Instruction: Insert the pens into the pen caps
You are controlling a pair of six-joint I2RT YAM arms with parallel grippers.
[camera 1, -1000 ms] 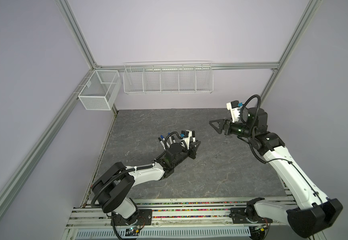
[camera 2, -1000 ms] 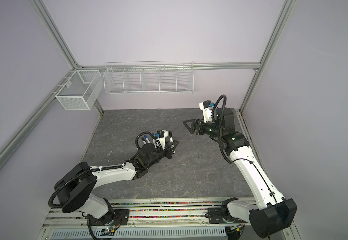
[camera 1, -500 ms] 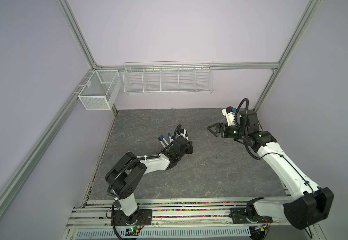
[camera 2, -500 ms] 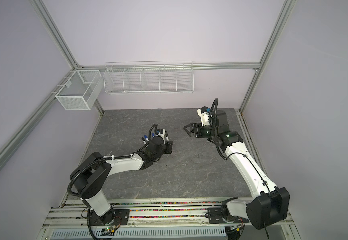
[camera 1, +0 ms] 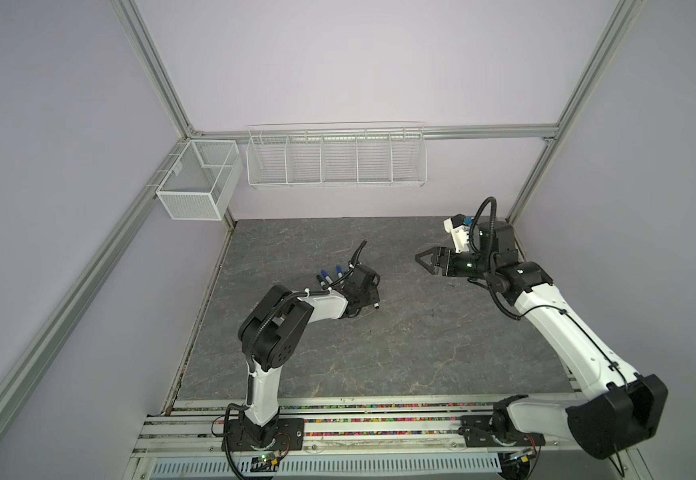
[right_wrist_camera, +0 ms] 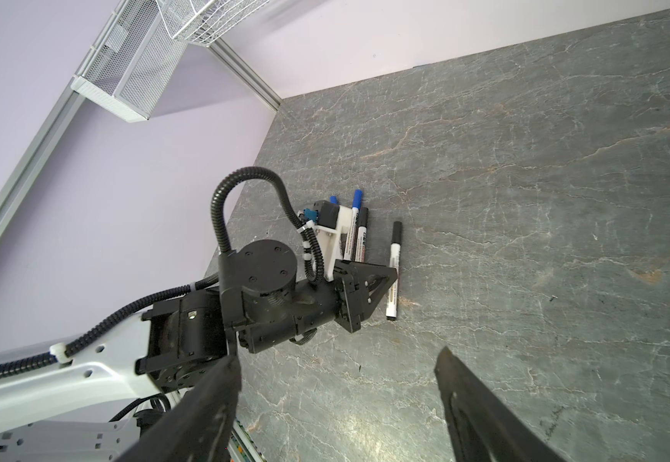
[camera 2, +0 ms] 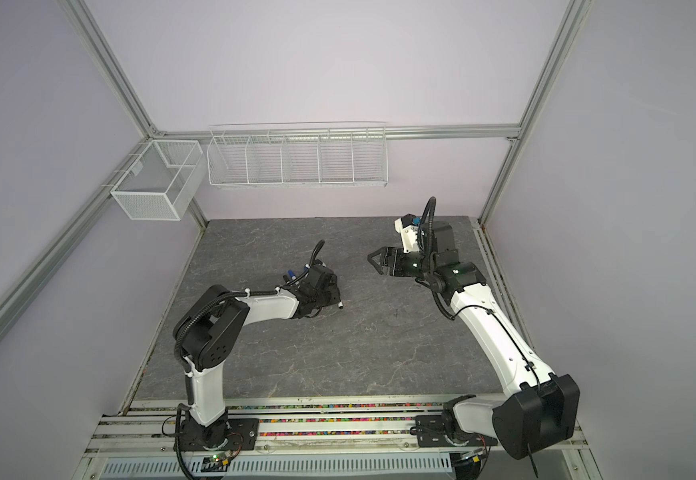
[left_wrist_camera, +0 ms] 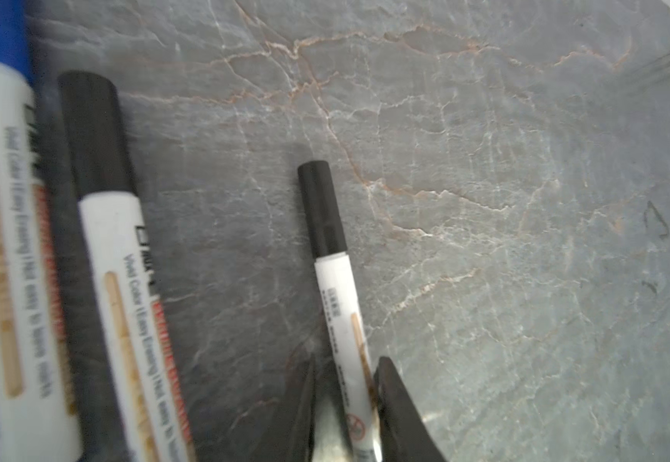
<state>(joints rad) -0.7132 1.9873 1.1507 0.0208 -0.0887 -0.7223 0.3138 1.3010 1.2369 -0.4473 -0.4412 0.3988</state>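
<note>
Black-capped pen (left_wrist_camera: 333, 288) flat on table (left_wrist_camera: 485, 200) between barely parted jaws of left gripper (left_wrist_camera: 347, 358); right gripper (right_wrist_camera: 337, 356) spread wide, empty

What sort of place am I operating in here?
Probably a lab robot test cell: an aluminium frame with lilac walls boxes in a stone-pattern tabletop, a wire basket rack hangs on the back wall, and a slotted mounting rail runs along the front.

The grey veined stone tabletop (camera 1: 421, 353) lies bare across its middle and right side. Left of centre, the black-and-white left arm (camera 1: 321, 305) and a cluster of white-bodied marker pens (right_wrist_camera: 360, 240) block passage.
</note>
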